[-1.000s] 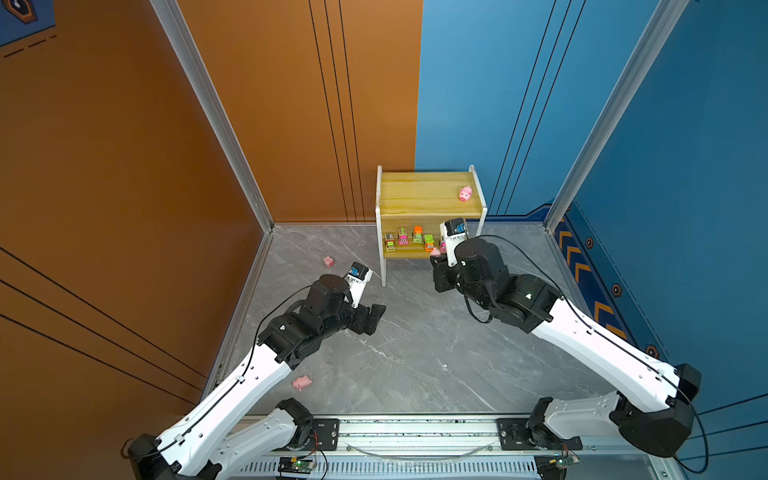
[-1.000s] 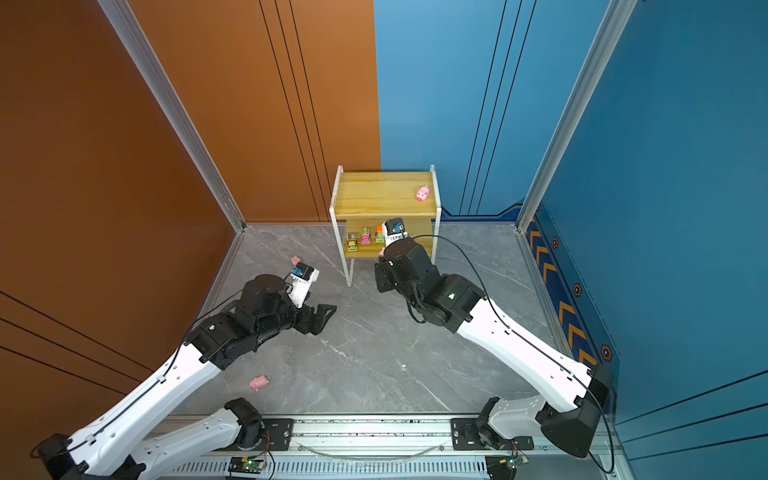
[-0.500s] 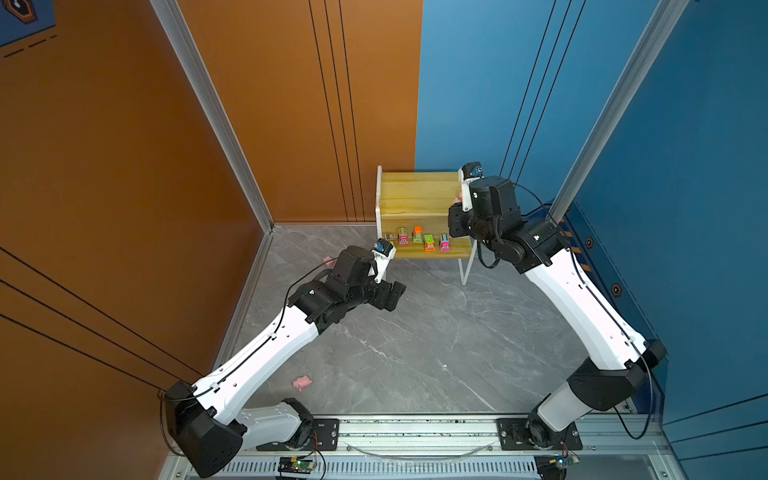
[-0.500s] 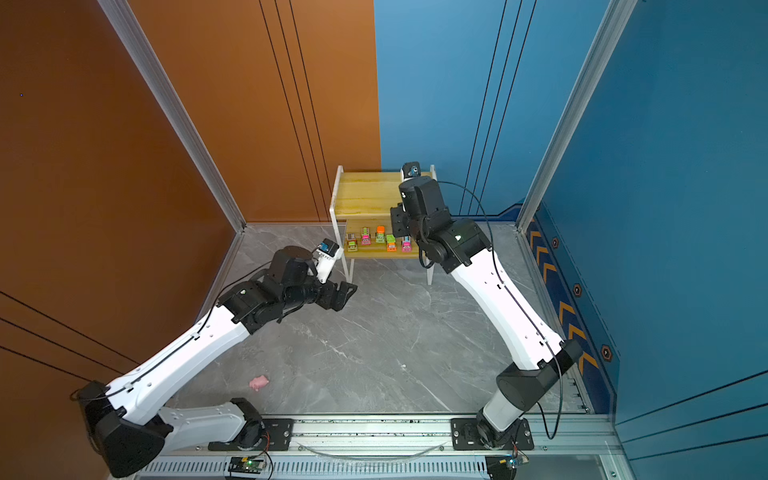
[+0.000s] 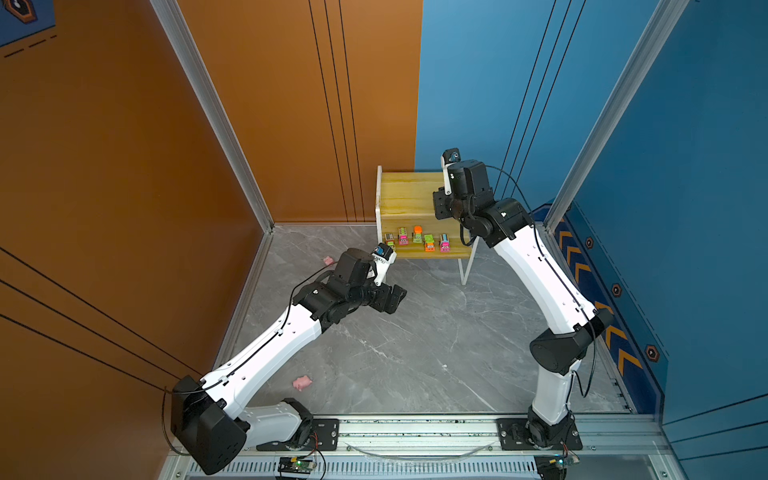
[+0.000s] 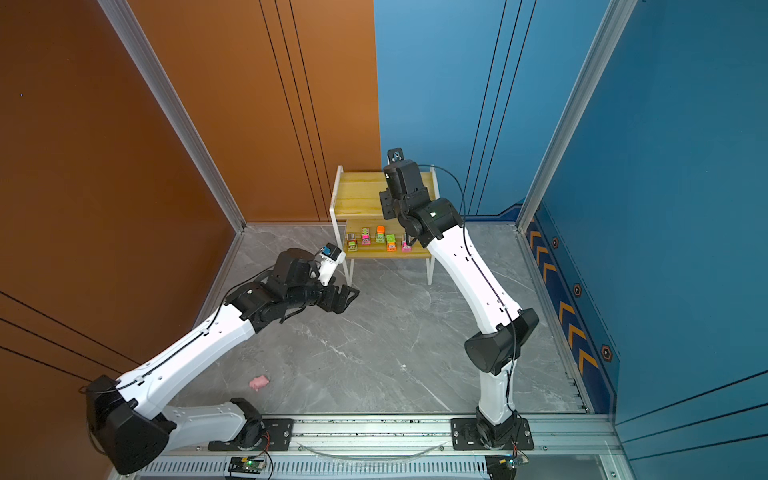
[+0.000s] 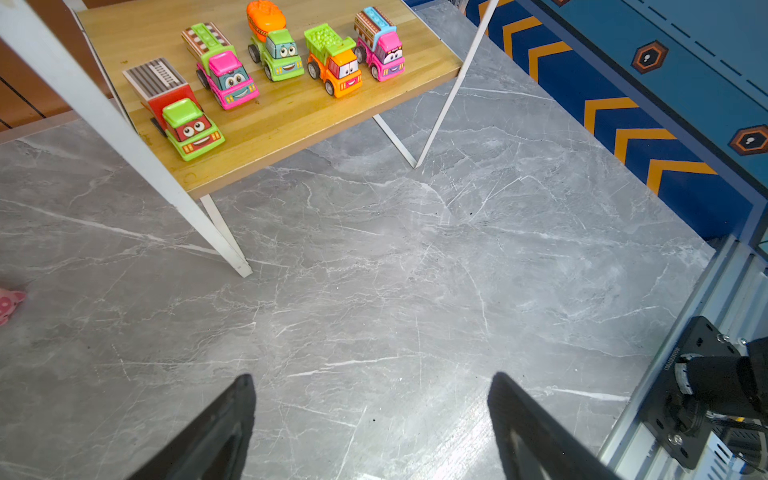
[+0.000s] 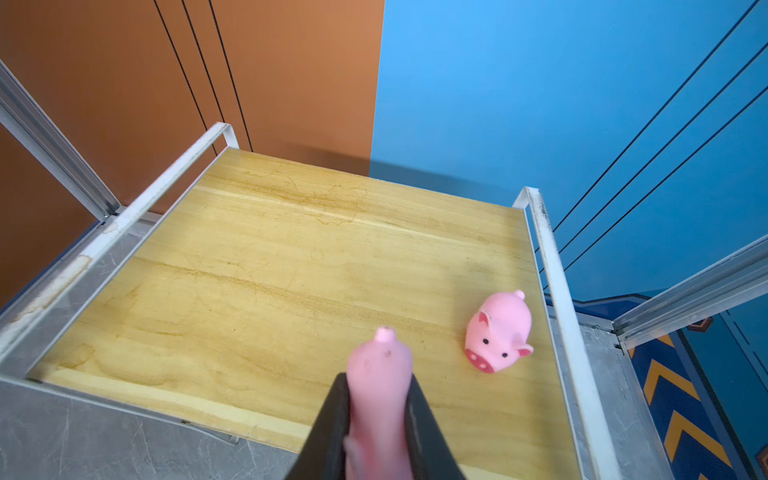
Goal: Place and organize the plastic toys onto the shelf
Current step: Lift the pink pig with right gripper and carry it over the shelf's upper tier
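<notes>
The shelf (image 5: 405, 193) (image 6: 359, 195) stands at the back wall in both top views. Several toy trucks (image 5: 417, 240) (image 7: 274, 52) are lined up on its lower board. My right gripper (image 8: 377, 379) (image 5: 441, 205) hangs over the front of the upper board, shut on a pink pig (image 8: 379, 374). Another pig (image 8: 498, 330) sits on that board near its right rail. My left gripper (image 7: 372, 384) (image 5: 392, 297) is open and empty above the floor in front of the shelf. Two pigs lie on the floor (image 5: 302, 382) (image 5: 328, 260).
The grey marble floor (image 5: 415, 353) is walled by orange and blue panels. The shelf's white legs (image 7: 224, 232) slant down to the floor near my left gripper. A metal rail with the arm bases (image 5: 415, 432) runs along the front edge.
My right arm has risen from the lower board to the upper one, carrying the pig. My left arm has stretched forward toward the shelf, still open.
</notes>
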You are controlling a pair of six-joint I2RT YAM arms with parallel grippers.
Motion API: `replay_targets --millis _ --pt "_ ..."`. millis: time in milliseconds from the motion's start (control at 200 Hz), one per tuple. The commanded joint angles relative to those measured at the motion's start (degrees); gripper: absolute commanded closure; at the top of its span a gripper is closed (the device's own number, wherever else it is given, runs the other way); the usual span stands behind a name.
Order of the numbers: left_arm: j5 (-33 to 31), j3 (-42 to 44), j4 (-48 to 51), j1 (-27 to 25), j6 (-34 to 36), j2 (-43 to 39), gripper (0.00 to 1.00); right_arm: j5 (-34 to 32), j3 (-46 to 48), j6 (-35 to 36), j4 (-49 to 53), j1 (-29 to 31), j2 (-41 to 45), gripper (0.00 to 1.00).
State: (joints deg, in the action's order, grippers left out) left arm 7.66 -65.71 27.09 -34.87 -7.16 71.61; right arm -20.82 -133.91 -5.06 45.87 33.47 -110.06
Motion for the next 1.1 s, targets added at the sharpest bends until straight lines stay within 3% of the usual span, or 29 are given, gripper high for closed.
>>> replay_targets --millis 0,1096 --pt "2.22 0.85 -1.25 0.34 -0.75 0.45 0.12 -1.56 -2.73 1.36 1.33 -0.9 -1.89 0.77" --pt "5.45 0.65 -2.22 1.95 -1.89 1.44 0.12 -6.09 -7.6 4.88 0.9 -3.59 -11.55 0.74"
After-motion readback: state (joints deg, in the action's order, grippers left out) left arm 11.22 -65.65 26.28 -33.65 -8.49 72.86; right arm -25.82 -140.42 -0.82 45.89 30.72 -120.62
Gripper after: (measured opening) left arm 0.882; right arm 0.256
